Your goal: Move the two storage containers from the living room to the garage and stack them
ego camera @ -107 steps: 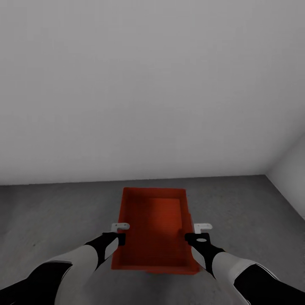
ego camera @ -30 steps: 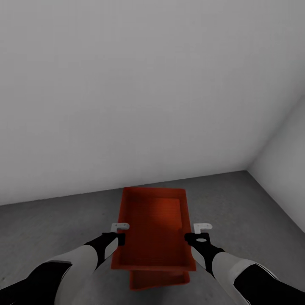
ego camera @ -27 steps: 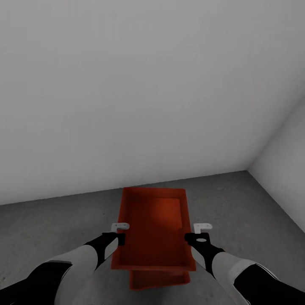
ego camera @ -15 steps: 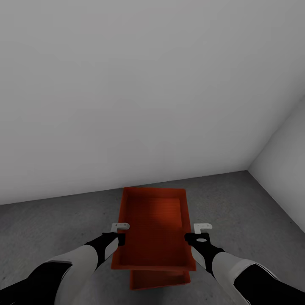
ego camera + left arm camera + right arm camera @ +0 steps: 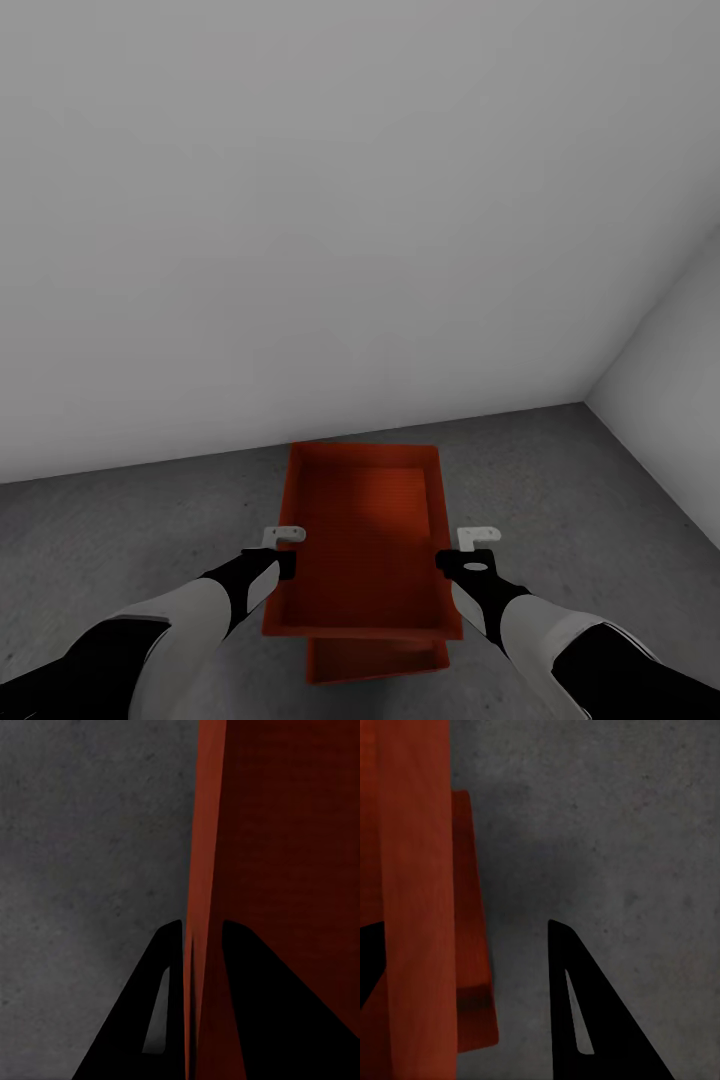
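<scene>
I hold one orange-red storage container (image 5: 365, 540) level above the dark grey garage floor (image 5: 120, 540). My left gripper (image 5: 285, 560) is shut on its left wall (image 5: 206, 832), one finger on each side. My right gripper (image 5: 455, 560) straddles the right wall (image 5: 416, 870) and stands open, with a wide gap to its outer finger (image 5: 585, 1020). The other storage container (image 5: 375, 660) lies on the floor directly beneath. Its near end pokes out under the held one, and it also shows in the right wrist view (image 5: 472, 945).
A plain white wall (image 5: 300, 200) rises just beyond the containers. A second white wall (image 5: 680, 370) meets it at a corner on the right. Bare concrete floor (image 5: 622, 832) spreads to the left and right of the containers.
Since the earliest frame the view has swung, bringing the right wall closer and revealing the lower container under the held one. Over the last second nothing has visibly moved.
</scene>
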Tool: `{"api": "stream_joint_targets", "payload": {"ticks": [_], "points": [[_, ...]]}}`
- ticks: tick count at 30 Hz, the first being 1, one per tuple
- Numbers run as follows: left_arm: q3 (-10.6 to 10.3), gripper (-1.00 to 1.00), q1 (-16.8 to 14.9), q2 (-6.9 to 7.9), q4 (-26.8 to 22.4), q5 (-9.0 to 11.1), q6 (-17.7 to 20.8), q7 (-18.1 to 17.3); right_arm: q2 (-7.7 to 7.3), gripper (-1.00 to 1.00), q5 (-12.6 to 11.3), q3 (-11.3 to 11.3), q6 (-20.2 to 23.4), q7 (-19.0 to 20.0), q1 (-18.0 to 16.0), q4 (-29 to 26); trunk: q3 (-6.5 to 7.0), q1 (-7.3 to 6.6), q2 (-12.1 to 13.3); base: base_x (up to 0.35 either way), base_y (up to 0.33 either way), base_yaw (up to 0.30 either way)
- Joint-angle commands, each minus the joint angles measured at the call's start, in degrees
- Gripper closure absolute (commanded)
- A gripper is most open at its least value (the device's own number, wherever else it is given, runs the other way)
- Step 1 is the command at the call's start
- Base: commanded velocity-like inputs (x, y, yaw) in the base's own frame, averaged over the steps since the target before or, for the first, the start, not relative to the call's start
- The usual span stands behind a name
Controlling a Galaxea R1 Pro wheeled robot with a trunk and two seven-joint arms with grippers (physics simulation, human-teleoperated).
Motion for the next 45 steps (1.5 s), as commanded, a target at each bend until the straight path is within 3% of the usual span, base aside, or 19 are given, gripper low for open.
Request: {"api": "stream_joint_targets", "payload": {"ticks": [1,45], "points": [[-0.1,1.0,0.0,0.04,-0.1,-0.4,0.4,0.4,-0.31,1.0,-0.9,0.2,-0.4,-0.4,0.0,0.1,-0.04,0.0,0.0,0.0,0.0,0.0],[-0.1,1.0,0.0,0.0,-0.1,-0.3,0.4,0.5,-0.4,1.0,-0.9,0.2,-0.4,-0.4,0.0,0.1,-0.04,0.0,0.0,0.0,0.0,0.041]]}}
